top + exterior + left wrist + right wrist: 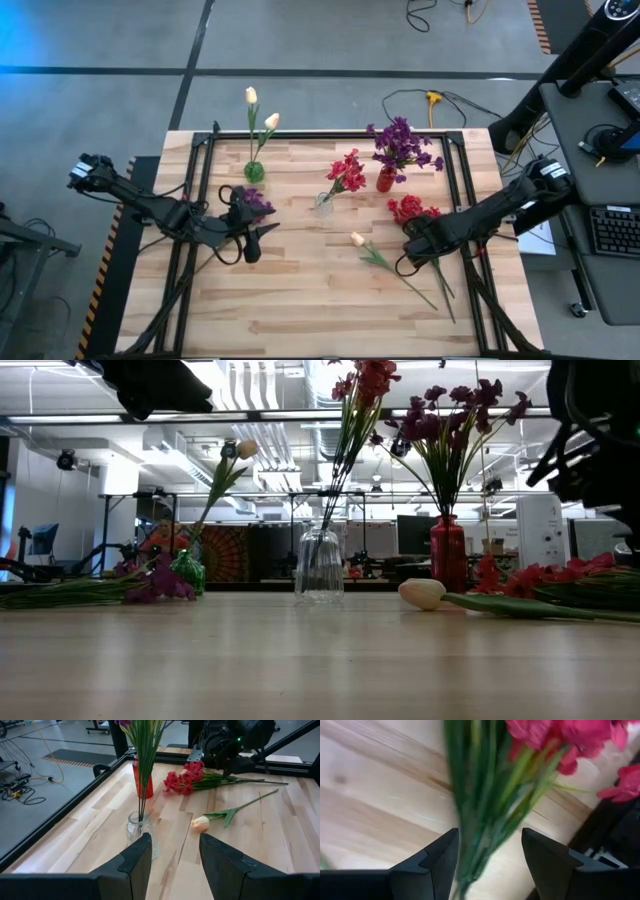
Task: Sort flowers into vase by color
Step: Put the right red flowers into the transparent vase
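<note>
Three vases already filled by colour along the counter's (300, 300) far side: cream tulips in the green vase (254, 171), red blossoms in the clear vase (323, 203), purple in the red vase (385, 180). Loose red bunch (408, 208) lying near the right pincer (412, 250), fingers parted around its green stems, likely lined up for a grasp. Loose tulip (358, 239) just beside, possibly in the way. Purple sprig (254, 201) by the left pincer (258, 238), open, gripping nothing.
</note>
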`<state>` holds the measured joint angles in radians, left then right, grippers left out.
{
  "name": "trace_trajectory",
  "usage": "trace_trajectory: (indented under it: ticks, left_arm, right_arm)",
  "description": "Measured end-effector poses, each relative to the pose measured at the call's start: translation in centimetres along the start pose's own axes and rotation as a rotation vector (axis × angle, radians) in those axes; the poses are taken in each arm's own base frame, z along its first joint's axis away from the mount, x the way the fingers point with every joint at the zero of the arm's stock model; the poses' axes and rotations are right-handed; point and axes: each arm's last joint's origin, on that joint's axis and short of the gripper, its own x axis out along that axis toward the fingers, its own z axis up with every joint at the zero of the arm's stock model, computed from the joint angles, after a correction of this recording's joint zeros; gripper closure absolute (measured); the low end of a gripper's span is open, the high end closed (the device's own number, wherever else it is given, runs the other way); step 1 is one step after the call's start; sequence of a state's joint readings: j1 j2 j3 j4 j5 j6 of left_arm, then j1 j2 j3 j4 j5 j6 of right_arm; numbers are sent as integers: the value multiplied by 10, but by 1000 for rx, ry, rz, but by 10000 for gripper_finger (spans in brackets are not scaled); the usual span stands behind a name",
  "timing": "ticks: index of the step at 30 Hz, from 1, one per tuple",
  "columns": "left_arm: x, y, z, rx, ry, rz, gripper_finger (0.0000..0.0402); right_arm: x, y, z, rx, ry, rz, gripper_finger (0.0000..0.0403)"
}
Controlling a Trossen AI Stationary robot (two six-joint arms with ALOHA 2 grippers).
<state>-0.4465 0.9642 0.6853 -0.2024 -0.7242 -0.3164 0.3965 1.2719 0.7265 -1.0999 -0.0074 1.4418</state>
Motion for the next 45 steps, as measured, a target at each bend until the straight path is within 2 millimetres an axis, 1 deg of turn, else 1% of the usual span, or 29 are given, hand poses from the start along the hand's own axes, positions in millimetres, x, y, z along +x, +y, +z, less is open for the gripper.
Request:
trace_trajectory:
  ticks: [5, 8, 14, 22, 25, 27, 30, 33, 42, 45]
  left_arm:
    - [0, 0, 0, 1, 1, 0, 253]
    - [0, 0, 0, 1, 0, 1, 253]
    - [0, 0, 0, 1, 1, 1, 253]
    - [0, 0, 0, 1, 0, 2, 253]
    - [0, 0, 0, 1, 0, 2, 253]
    - [0, 0, 0, 1, 0, 2, 253]
    - [0, 0, 0, 1, 0, 2, 253]
    - [0, 0, 0, 1, 0, 2, 253]
    - [0, 0, 0, 2, 1, 2, 253]
    - [0, 0, 0, 2, 1, 3, 253]
  right_arm:
    - [11, -3, -1, 1, 19, 0, 196]
    - [16, -3, -1, -1, 17, 17, 211]
    - [23, -2, 0, -14, 8, 56, 270]
    - [24, -1, 0, -14, 2, 60, 362]
    - [22, -1, 0, -14, 2, 65, 383]
    - [21, 0, 0, -14, 1, 71, 388]
    - [16, 3, 0, -15, 5, 85, 386]
    - [6, 5, 0, -20, 5, 86, 385]
    - [-30, 0, 0, -32, -10, -29, 385]
    - [-45, -1, 0, -52, -39, -8, 385]
